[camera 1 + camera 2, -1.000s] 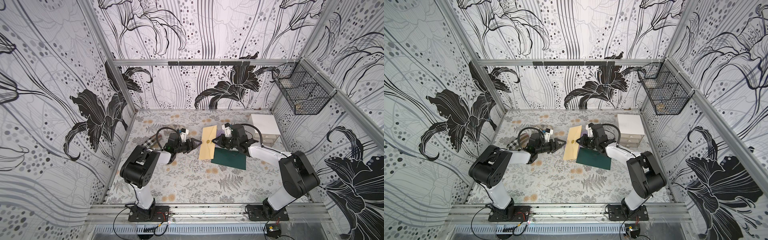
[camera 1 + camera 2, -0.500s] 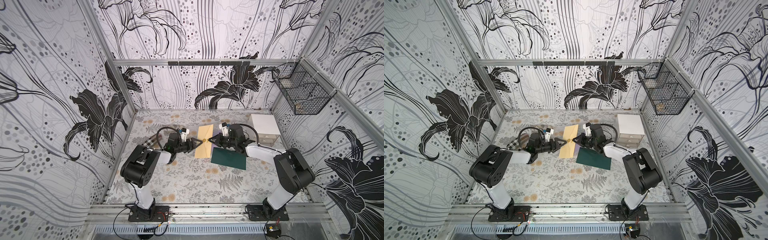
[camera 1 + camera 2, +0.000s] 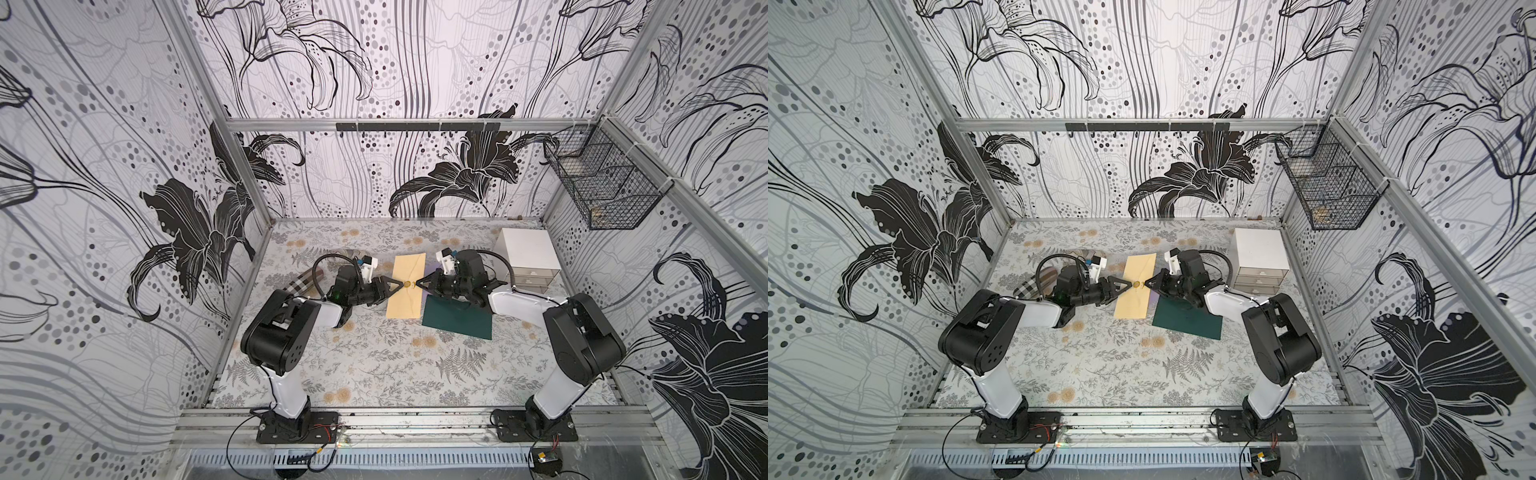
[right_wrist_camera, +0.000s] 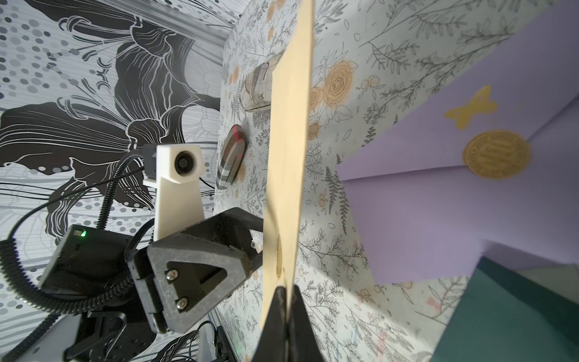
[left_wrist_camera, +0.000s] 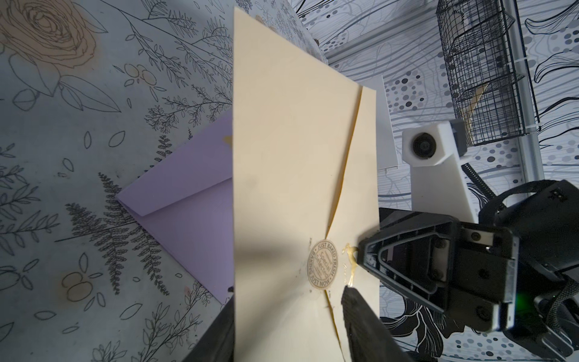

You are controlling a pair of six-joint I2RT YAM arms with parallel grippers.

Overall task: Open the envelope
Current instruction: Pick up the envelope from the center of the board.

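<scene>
A cream envelope (image 3: pixel 405 291) hangs tilted above the middle of the surface, between 2 arms. The right claw (image 4: pixel 286 290) is clamped on its edge. The left claw (image 3: pixel 397 284) straddles the paper, jaws apart, near the round sticker (image 5: pixel 323 271). Best to pinch only the flap, then peel slowly.

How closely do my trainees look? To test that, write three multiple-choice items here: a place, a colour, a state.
1. The white drawer unit stands: A) far right on the table; B) between the arm bases; C) on the left wall.
2. The held-up envelope is: A) red; B) cream; C) black.
3. The right hand is: A) wide open; B) holding a drawer; C) shut on the envelope's edge.
1A, it shows there in both top views; 2B, cream paper shows in every view; 3C, its fingers pinch the paper.
</scene>
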